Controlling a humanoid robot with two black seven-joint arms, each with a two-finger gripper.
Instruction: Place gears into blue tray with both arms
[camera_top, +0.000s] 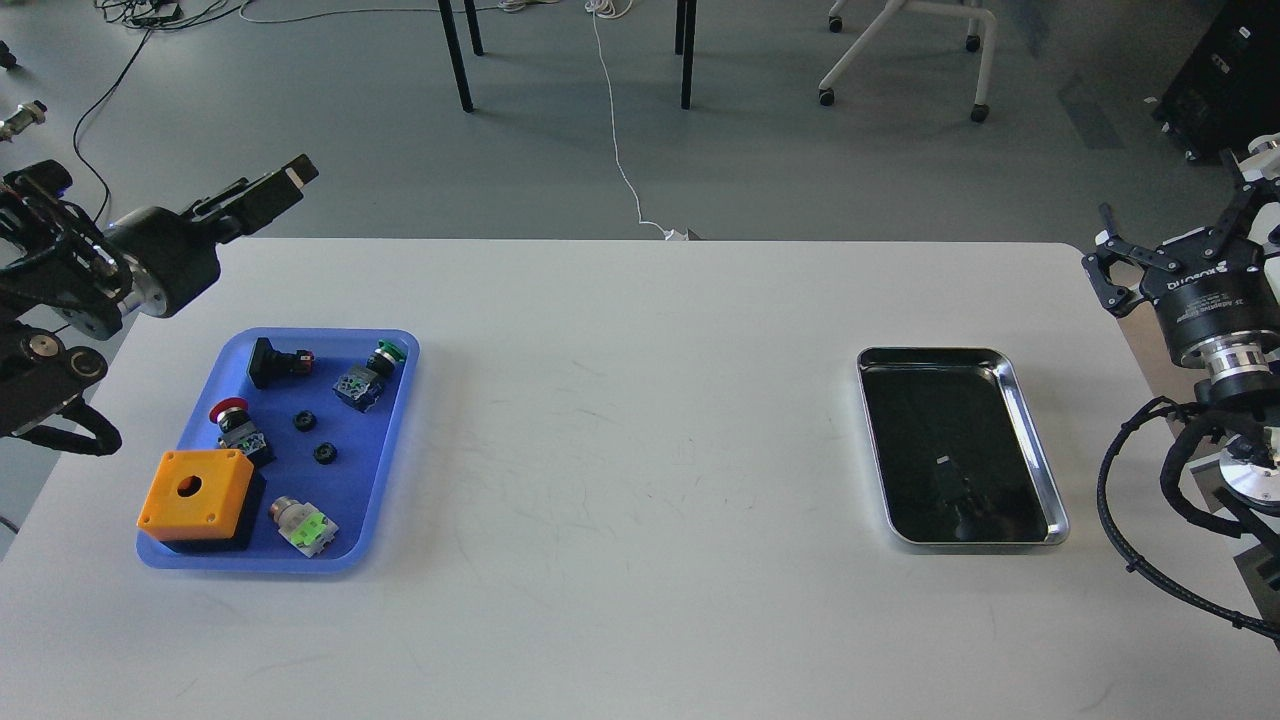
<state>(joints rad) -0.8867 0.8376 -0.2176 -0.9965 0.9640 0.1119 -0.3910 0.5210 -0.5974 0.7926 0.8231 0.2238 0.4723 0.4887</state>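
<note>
Two small black gears (305, 420) (325, 453) lie side by side on the floor of the blue tray (398, 440) at the table's left. My left gripper (285, 180) is raised well above and behind the tray, past the table's far left corner. It is seen side-on, so its fingers cannot be told apart. My right gripper (1172, 225) stands open and empty beyond the table's right edge, to the right of the silver tray.
The blue tray also holds an orange box (195, 490), a red push-button (232, 425), a green push-button (385, 355), a black switch (275, 362) and a green-and-white part (305, 525). A shiny silver tray (1032, 430) lies at the right. Chair and table legs stand on the floor behind.
</note>
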